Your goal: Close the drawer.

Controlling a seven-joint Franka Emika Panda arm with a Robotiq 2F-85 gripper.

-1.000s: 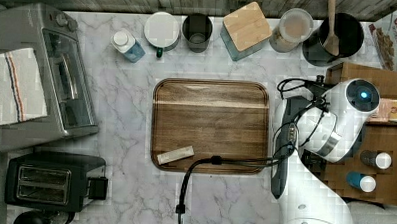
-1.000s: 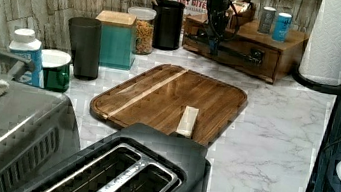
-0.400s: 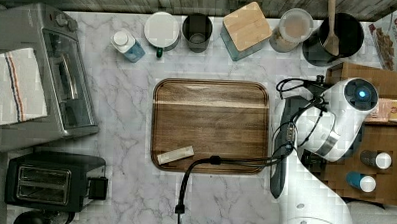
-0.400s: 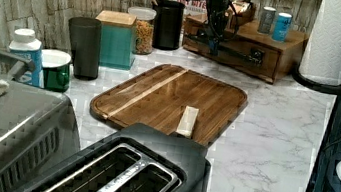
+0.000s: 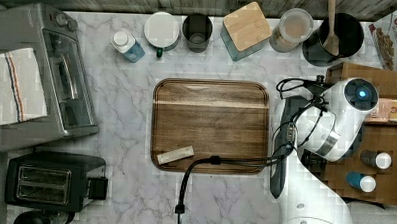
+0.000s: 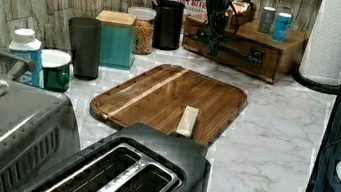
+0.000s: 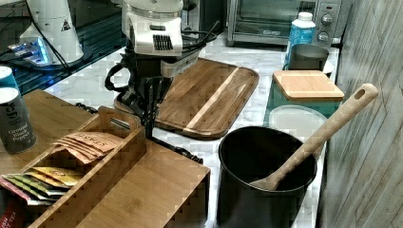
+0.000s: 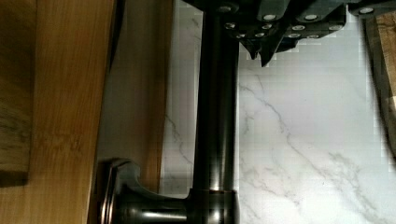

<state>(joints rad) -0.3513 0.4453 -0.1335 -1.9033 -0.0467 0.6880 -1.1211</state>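
The drawer shows its front face low in the wooden organiser, at the back of the left view, and sits close in against the unit. A dark bar handle runs along that front. My gripper points down near the middle of the handle. In the right view the gripper stands against the handle, on the side facing the marble. The wrist view has the fingertips shut together beside the handle, with the drawer front beyond it.
A dark wooden tray with a small pale packet lies just in front of the organiser. A black cable crosses its edge. A black pot with a wooden spoon, tea bags and spice cans crowd the organiser.
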